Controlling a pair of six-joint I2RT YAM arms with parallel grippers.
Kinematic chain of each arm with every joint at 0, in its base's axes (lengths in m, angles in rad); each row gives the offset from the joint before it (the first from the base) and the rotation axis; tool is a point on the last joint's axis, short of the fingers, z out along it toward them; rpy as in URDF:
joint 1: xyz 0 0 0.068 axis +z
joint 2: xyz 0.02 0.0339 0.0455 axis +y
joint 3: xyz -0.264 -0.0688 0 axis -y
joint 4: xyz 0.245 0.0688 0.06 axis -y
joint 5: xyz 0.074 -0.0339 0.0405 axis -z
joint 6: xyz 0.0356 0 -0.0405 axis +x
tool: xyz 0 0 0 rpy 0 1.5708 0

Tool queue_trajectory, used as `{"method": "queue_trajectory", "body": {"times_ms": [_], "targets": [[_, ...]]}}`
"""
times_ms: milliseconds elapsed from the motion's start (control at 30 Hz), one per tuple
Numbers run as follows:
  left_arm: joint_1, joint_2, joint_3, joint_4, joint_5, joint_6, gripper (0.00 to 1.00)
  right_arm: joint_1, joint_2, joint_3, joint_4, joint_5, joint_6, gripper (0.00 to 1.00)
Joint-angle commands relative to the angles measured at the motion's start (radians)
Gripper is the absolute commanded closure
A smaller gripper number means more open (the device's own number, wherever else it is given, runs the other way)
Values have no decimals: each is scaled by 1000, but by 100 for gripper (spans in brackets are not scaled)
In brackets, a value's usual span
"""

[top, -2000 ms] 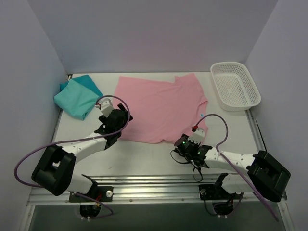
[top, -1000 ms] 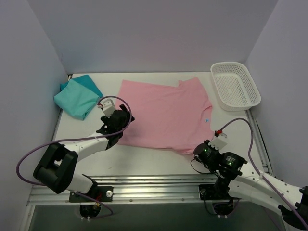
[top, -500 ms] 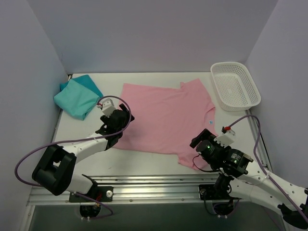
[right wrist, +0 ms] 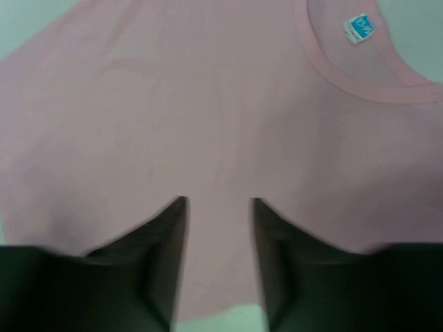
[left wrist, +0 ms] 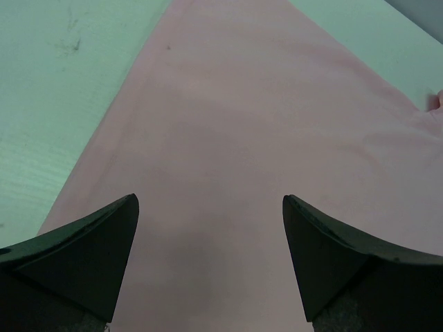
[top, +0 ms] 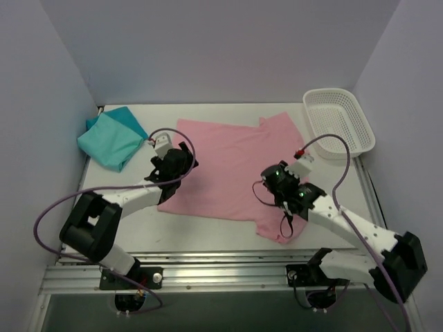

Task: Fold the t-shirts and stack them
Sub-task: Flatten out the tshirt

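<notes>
The light pink t-shirt (top: 228,162) lies spread flat mid-table. The teal t-shirt (top: 109,142) lies folded at the back left. My left gripper (top: 182,160) is open over the pink shirt's left part. In the left wrist view its gripper (left wrist: 209,202) stands wide open just above pink cloth (left wrist: 235,124), holding nothing. My right gripper (top: 271,178) is over the shirt's right part. In the right wrist view it (right wrist: 218,202) is open above the pink shirt (right wrist: 173,104), whose collar and blue label (right wrist: 360,26) show.
A white mesh basket (top: 339,123) stands at the back right. The pink shirt's near right corner (top: 277,232) reaches close to the table's front edge. Purple walls close in the left, back and right sides.
My right gripper pulled the shirt's near right part toward the front right, let it go, and moved back over the shirt. My left gripper moved slightly further back.
</notes>
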Motion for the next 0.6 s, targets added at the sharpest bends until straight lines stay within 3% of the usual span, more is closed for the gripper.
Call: {"method": "queue_trajectory", "body": {"times_ms": [0, 33, 233, 367, 567], "targets": [[68, 110, 135, 87, 164, 83, 6, -176, 195, 78, 332, -177, -231, 78], [85, 133, 164, 81, 207, 93, 6, -285, 305, 126, 384, -213, -270, 100], [145, 219, 279, 80, 308, 114, 6, -399, 734, 530, 311, -90, -379, 100], [161, 276, 346, 64, 350, 140, 6, -468, 914, 727, 271, -97, -411, 100], [203, 375, 405, 80, 430, 145, 6, -560, 1114, 870, 252, -172, -414, 100]]}}
